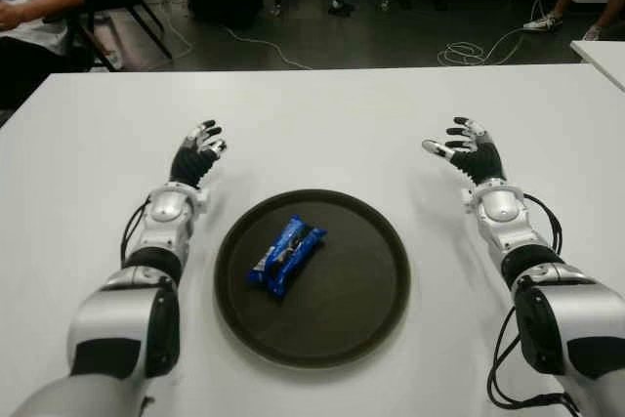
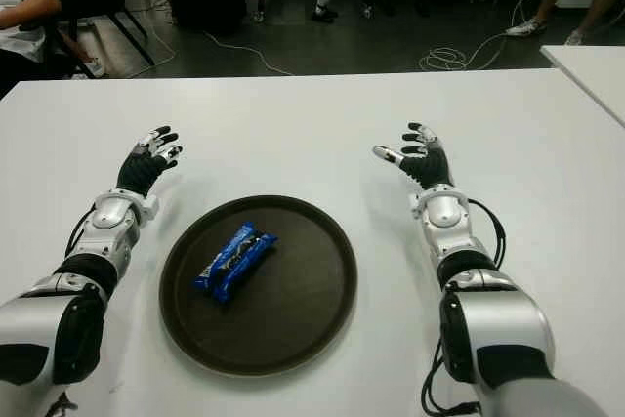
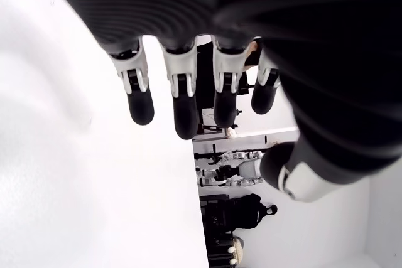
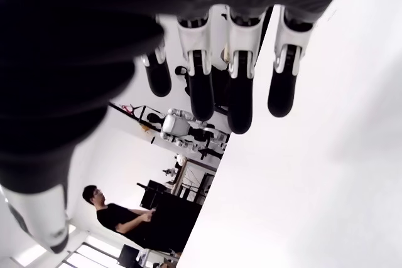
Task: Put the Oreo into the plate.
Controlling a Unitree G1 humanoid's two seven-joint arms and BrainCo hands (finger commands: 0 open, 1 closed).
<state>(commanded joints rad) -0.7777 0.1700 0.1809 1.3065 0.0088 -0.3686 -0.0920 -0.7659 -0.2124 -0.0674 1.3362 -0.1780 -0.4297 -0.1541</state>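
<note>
Oreo pack [image 1: 285,255], blue wrapper, lies inside the dark round plate [image 1: 371,314], left of centre, angled diagonally. Plate sits on the white table [image 1: 322,124] btw the two forearms. Left hand [image 1: 199,150] is just past the plate's far-left edge, arm stretched fwd, fingers [image 3: 179,101] relaxed and spread, holding nothing. Right hand [image 1: 467,148] is out to the plate's far-right, apart from it, palm turned inward, thumb sticking out twd centre, fingers [image 4: 239,95] loosely extended, empty. Neither hand touches the Oreo pack.
</note>
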